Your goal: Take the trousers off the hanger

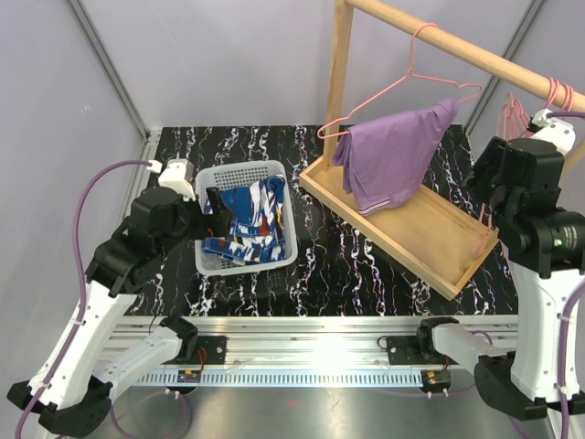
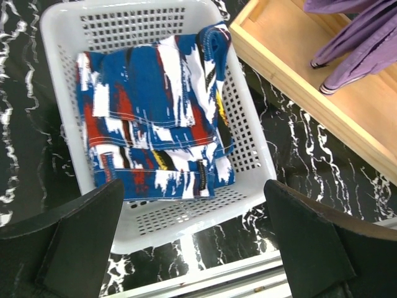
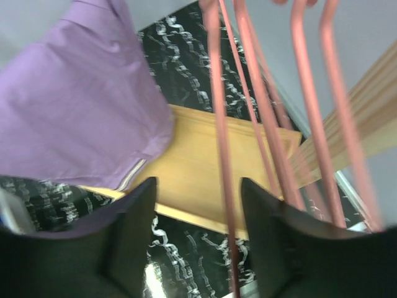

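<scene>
Lilac trousers [image 1: 393, 155] hang draped over the pink hanger [image 1: 411, 78] on the wooden rail [image 1: 475, 50], so that's the pair left to free; the blue patterned trousers [image 2: 155, 118] lie in the white basket [image 2: 56, 18]. Left jaws hover above the basket, spread wide, holding nothing. Right jaws are up by the spare hangers [image 3: 310, 93], released, thin wires running between them. Next, I'd say, a pinch on the lilac hem and a pull clear, minding the frame's tray edge [image 1: 430, 229] below. Open surface [image 1: 366, 274] in front.
</scene>
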Motion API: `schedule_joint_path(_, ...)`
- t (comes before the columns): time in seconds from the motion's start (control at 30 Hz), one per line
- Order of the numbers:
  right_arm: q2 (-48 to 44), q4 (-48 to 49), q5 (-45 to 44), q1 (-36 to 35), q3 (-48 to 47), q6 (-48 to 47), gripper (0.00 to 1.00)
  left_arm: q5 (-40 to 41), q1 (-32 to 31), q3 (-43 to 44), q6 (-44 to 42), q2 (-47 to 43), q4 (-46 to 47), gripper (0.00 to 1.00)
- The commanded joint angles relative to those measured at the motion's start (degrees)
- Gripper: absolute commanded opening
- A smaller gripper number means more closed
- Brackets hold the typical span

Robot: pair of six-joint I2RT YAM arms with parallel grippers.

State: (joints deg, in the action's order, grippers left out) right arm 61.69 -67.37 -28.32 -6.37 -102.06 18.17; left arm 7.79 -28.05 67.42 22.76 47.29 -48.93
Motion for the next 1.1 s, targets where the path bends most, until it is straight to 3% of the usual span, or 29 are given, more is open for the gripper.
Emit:
schedule_joint_path(0.0, -2.0, -0.6, 6.2, 0.0, -2.8, 1.9, 0.68, 4.5, 0.2, 3.8, -2.1, -1.4, -1.5, 0.99)
schedule_joint_path(0.13, -6.2, -2.1, 11.5, 0.0, -5.1, 0.6, 1.0, 8.3, 0.2, 5.2, -1.9, -3.9, -3.4, 0.99)
schedule_joint_path(0.53, -13.6, -2.9, 25.1, 0.0, -15.7, 1.0, 1.0, 16.4, 0.2, 8.1, -5.8, -10.7, -9.9, 0.99)
schedule_joint_path(0.73, -10.2, 7.8, 48.0, 0.1, -13.5, 2.9, 1.0, 17.7, 0.2, 7.1, -7.0, -14.1, -11.4, 0.99)
schedule_joint_path(0.87, -8.0, 17.2, 53.3, 0.0, -8.3, 5.8, 0.99, 18.0, 0.2, 5.6, -6.5, -15.8, -12.2, 0.99)
schedule_joint_path(1.07, -0.8, 26.7, 52.5, 0.0, -5.7, 12.0, 0.99, 15.8, 0.2, 5.4, -5.3, -17.8, -13.4, 0.99)
